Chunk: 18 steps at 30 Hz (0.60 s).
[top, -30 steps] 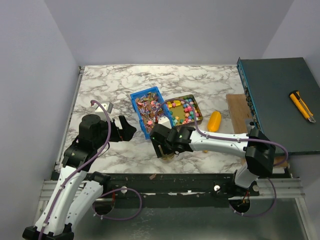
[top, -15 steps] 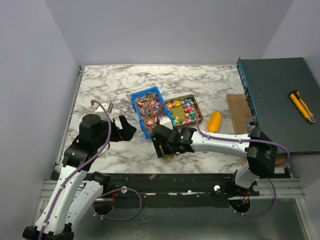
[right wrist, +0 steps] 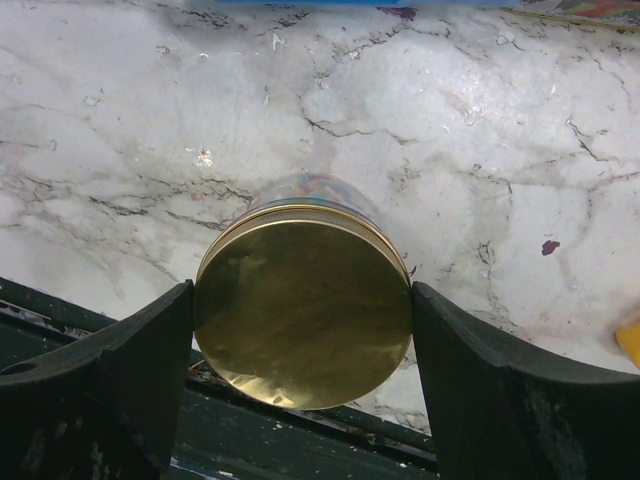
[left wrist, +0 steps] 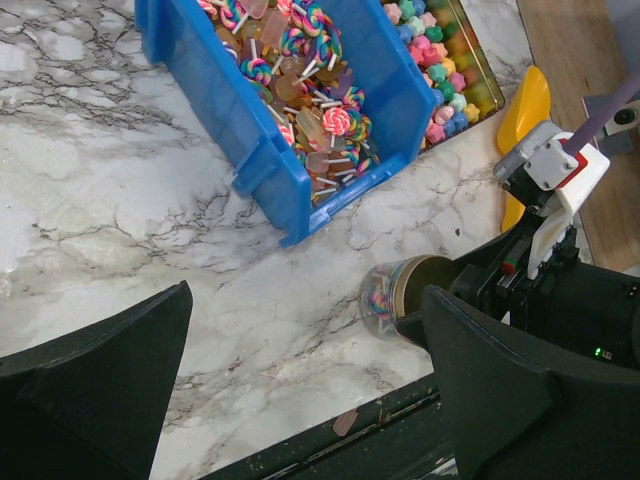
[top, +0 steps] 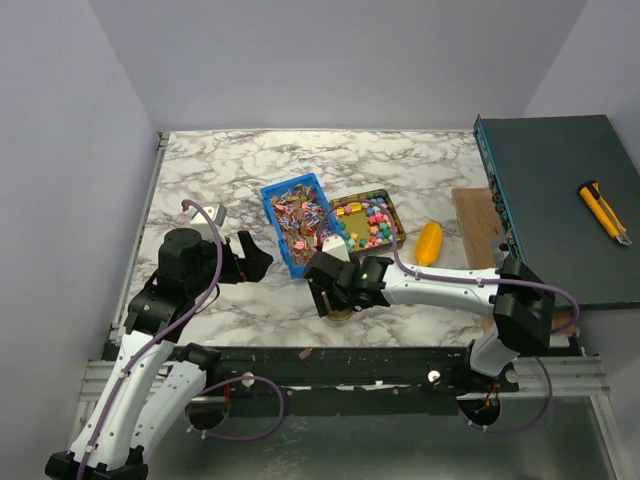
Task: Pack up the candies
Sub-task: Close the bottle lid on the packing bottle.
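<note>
— What are we holding right now?

— We are pinching the gold lid (right wrist: 305, 345) between both fingers of the right end effector (right wrist: 300, 300), which is spread wide around it. The jar (left wrist: 378, 298) is reaching away beyond the lid, with a few candies inside. We cannot tell whether it is upright or tipped.

— And where are the loose candies lying?

— Past that end effector, away from the bases. Lollipops (left wrist: 300, 90) are filling one blue bin (left wrist: 225, 120), whose long axis is running away from us. Chunky pieces (left wrist: 432, 60) are sitting in one gold tin (left wrist: 478, 80) beside it. There are too many to count.

— Which arm are we favouring?

— The right, being nearer. The left end effector (left wrist: 305, 300) is hanging fully open and empty, with the bin ahead of it. One scoop (top: 428, 242) is lying beyond the tin.
</note>
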Each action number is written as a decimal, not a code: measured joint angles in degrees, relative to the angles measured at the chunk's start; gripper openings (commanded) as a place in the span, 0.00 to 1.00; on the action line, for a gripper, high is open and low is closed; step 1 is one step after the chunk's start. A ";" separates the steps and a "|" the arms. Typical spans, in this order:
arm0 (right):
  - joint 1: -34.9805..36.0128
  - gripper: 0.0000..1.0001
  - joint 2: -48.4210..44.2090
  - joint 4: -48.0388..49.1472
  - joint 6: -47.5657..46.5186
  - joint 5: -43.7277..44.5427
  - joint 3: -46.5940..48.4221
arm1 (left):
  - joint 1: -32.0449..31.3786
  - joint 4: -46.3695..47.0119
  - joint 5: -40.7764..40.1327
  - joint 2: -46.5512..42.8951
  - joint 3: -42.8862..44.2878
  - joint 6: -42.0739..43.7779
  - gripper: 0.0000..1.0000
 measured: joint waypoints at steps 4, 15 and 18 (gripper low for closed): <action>0.13 0.63 0.00 1.20 0.15 0.00 -0.94 | 0.00 0.00 0.00 0.00 0.00 0.00 0.99; 0.37 0.68 -1.75 4.70 0.66 0.09 -3.91 | 0.00 0.00 0.00 0.00 0.00 0.00 0.99; 0.37 0.76 -1.88 4.76 0.68 0.11 -3.98 | 0.00 0.00 0.00 0.00 0.00 0.02 0.99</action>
